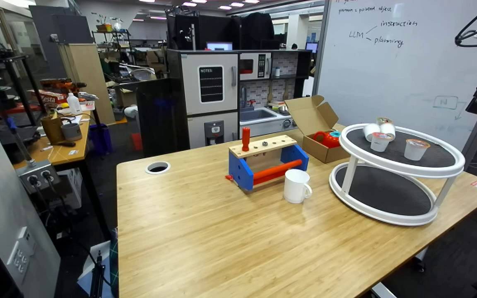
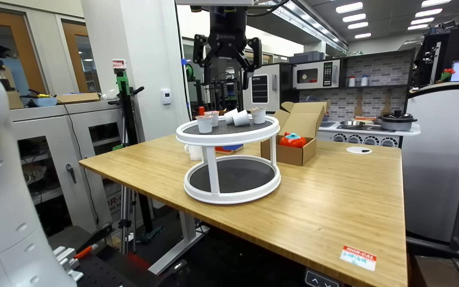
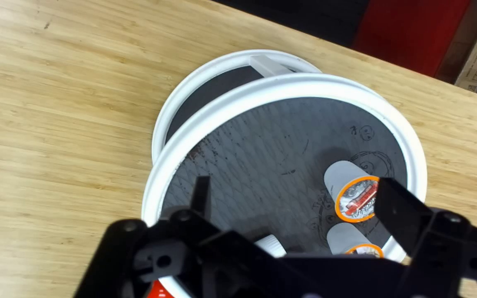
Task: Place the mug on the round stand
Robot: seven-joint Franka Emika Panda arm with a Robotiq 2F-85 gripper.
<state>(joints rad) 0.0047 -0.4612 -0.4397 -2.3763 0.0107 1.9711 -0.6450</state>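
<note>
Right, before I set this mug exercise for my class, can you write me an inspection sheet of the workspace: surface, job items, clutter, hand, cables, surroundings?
Surface: light wood table, red-and-white label near a corner.
Mug: upright on the table beside the blue-and-red rack, not yet on the stand; whether it touches the rack, cannot tell.
Round stand: two tiers, standing on the table.
Clutter: small cups on the upper tier, at least two tipped; that rack; open cardboard box holding a red pot.
Hand: open, nothing gripped, higher than the stand.
Cables: black plugs in an outlet box off the table.
Surroundings: toy kitchen; whiteboard with handwriting.
</note>
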